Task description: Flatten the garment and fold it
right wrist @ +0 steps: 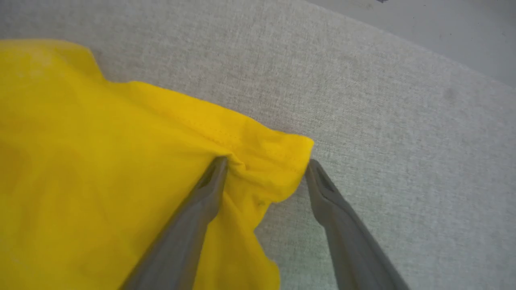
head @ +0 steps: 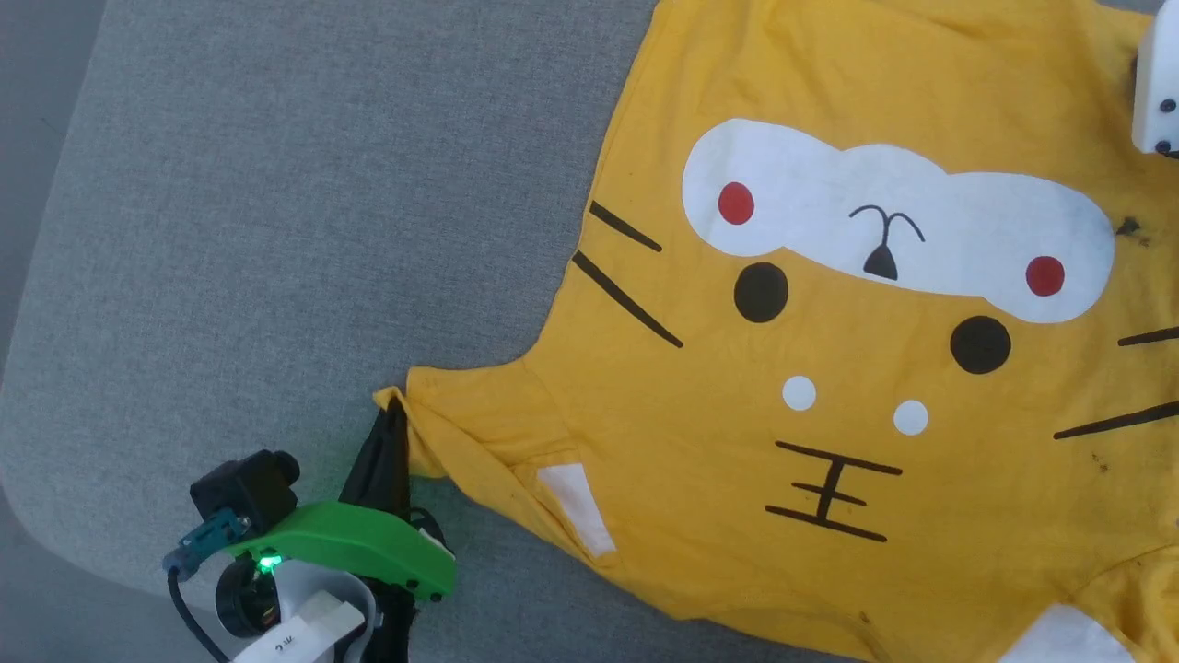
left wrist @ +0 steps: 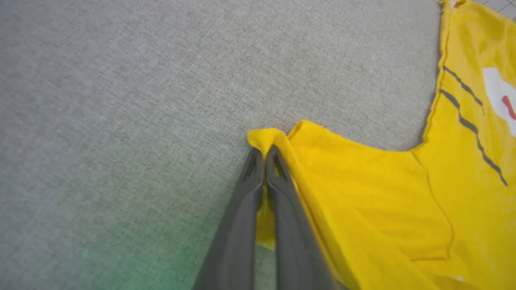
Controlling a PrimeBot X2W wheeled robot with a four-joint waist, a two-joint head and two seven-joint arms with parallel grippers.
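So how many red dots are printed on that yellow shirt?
2, both on the white patch: one red dot near its left end, the other red dot near its right end. The shirt runs off the picture's edge, so more may be hidden.

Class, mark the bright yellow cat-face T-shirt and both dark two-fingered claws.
Bright yellow cat-face T-shirt (head: 870, 354): head view, between black dots.
Left claw (left wrist: 265, 155): left wrist view, shut tips pinching sleeve.
Right claw (right wrist: 267, 163): right wrist view, gap between open tips.
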